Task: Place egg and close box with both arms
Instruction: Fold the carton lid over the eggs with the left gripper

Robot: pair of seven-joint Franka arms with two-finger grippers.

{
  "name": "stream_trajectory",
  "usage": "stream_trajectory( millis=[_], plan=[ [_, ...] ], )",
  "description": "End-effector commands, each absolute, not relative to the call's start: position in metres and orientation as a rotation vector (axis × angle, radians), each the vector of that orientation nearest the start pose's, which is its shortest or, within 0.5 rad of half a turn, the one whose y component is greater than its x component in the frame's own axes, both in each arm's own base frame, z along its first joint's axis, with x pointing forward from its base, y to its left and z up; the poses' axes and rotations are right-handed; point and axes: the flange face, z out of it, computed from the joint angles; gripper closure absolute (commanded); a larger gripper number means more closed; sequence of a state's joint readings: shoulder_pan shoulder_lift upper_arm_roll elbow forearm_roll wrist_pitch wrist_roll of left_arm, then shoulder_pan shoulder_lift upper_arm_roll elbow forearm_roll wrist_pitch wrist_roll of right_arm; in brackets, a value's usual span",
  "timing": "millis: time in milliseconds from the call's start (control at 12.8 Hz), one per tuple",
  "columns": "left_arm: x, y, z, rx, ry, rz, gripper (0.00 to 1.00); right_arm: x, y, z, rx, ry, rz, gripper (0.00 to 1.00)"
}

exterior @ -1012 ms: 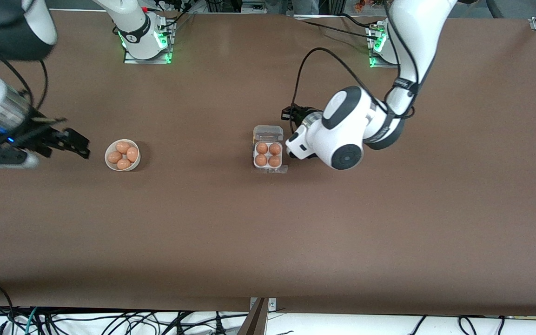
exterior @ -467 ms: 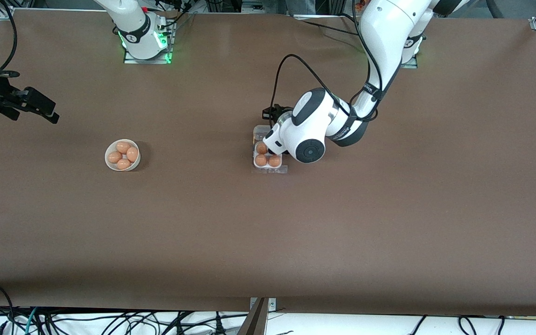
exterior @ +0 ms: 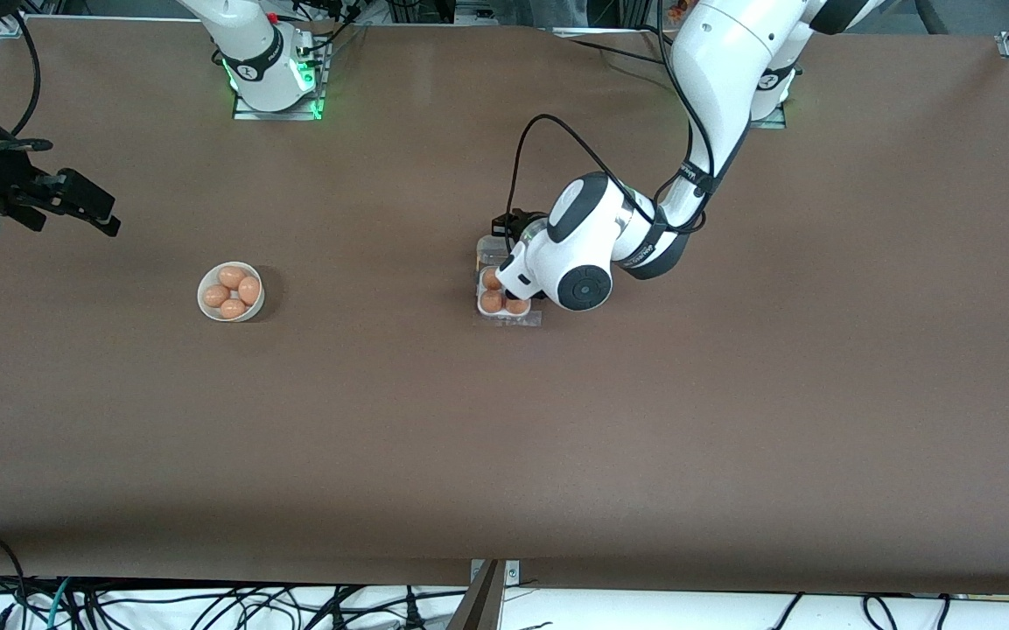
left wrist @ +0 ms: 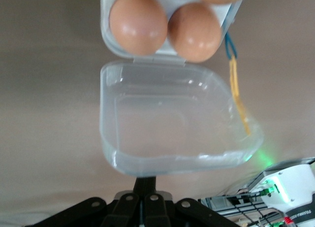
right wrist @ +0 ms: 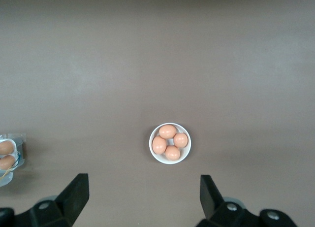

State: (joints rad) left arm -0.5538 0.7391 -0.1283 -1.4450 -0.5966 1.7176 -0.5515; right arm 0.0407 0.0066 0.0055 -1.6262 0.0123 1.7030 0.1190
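The egg carton point(exterior: 504, 297) sits near the middle of the brown table point(exterior: 504, 437), well apart from the round white bowl point(exterior: 230, 292), which stands toward the right arm's end and holds 4 brown eggs point(right wrist: 170, 142). The carton's white tray is partly covered in the front view by the left arm point(exterior: 587, 249); 3 eggs point(exterior: 492, 301) can be seen there, and the rest of the tray is hidden under the wrist. The clear hinged lid point(left wrist: 174, 121) lies open and flat on the table, joined to the tray's edge that is farther from the front camera. In the left wrist view, 2 whole eggs point(left wrist: 138, 22) and part of a 3rd fill the cells next to the hinge, and a thin yellow and blue cord point(left wrist: 237, 94) runs beside the lid.

The left gripper point(left wrist: 142, 205) is down over the open lid, at the lid's free edge; only the base of the claw shows in its wrist view, but the fingers are together.

The right gripper point(right wrist: 142, 197) waits up in the air over the right arm's end of the table, its claw spread wide and empty, with the bowl showing between the 2 fingers point(right wrist: 75, 193) in its wrist view.
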Motion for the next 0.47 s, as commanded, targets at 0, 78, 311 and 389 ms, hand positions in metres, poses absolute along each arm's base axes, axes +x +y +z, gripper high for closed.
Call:
stream_trajectory(
  millis=[0,78,311,389],
  plan=[
    [0.516,-0.454,0.242,-3.204,-0.251,1.181,0.99,0.571,0.028,0.603,-3.134,0.100,-0.137,0.00],
    [0.525,-0.445,0.243,-3.209,-0.280,1.154,1.00,0.571,0.028,0.603,-3.134,0.100,-0.137,0.00],
    [0.554,-0.423,0.258,-3.244,-0.351,1.058,0.99,0.571,0.029,0.602,-3.133,0.100,-0.135,0.00],
    [0.565,-0.411,0.265,-3.243,-0.388,1.028,0.98,0.571,0.029,0.602,-3.133,0.100,-0.135,0.00]
  ],
)
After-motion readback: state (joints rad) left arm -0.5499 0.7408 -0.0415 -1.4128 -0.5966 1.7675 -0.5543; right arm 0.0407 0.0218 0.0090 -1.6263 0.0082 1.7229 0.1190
